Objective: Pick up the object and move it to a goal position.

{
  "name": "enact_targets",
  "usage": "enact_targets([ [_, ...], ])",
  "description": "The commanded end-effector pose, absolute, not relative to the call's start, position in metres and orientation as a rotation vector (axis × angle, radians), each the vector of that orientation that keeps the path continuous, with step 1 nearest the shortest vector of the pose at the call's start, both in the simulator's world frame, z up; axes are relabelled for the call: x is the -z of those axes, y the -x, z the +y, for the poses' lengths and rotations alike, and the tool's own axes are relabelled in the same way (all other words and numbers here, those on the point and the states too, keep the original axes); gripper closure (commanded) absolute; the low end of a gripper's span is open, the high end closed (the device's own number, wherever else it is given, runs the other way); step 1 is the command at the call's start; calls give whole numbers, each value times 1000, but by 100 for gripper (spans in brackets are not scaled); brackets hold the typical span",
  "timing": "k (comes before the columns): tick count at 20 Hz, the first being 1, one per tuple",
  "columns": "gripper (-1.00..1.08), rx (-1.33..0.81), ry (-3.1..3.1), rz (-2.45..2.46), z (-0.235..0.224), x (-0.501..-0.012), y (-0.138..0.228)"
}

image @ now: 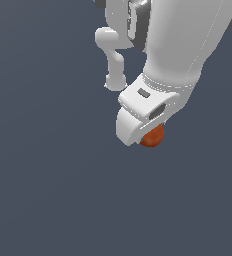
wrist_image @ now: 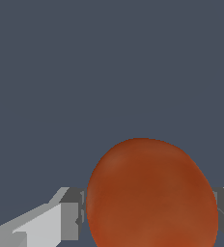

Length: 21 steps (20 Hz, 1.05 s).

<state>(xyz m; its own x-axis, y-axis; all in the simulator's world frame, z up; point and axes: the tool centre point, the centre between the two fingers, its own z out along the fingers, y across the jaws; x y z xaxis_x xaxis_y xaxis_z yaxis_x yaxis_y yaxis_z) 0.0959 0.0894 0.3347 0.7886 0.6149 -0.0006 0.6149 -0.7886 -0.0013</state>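
White Panda arm reaching down from the upper part of the exterior view, wrist angled, gripper (image: 147, 134) at its lowest end over a plain dark blue-grey ground. Small orange-red ball (image: 153, 136) tucked under the white gripper housing, only its lower half showing below the casing, toward the exterior view's right of the near finger. Much smaller than the gripper body. No shadow or edge visible to tell whether ball rests on the ground or hangs above it; cannot tell.

In the wrist view, ball (wrist_image: 152, 195) filling the space between the fingers, large and slightly mottled, rounded and somewhat egg-like from this close. Grey finger pad (wrist_image: 71, 212) pressed right against one flank, second pad just visible touching the opposite flank at the frame edge. No gap seen between pads and ball on either side. Gripper closed partway, clamped on the ball, jaws held apart only by the ball's width.

Second white link and joint of the arm visible behind, toward the top of the exterior view. Nothing but flat uniform background around ball and gripper in both views.
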Motion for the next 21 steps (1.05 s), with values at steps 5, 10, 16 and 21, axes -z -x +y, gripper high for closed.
enact_targets([
  [5, 108, 0, 2971, -1020, 90, -380, -100],
  [10, 108, 0, 2971, -1020, 91, -397, -103],
  [16, 108, 0, 2971, -1020, 91, -407, -105],
  [21, 108, 0, 2971, -1020, 91, -409, -105],
])
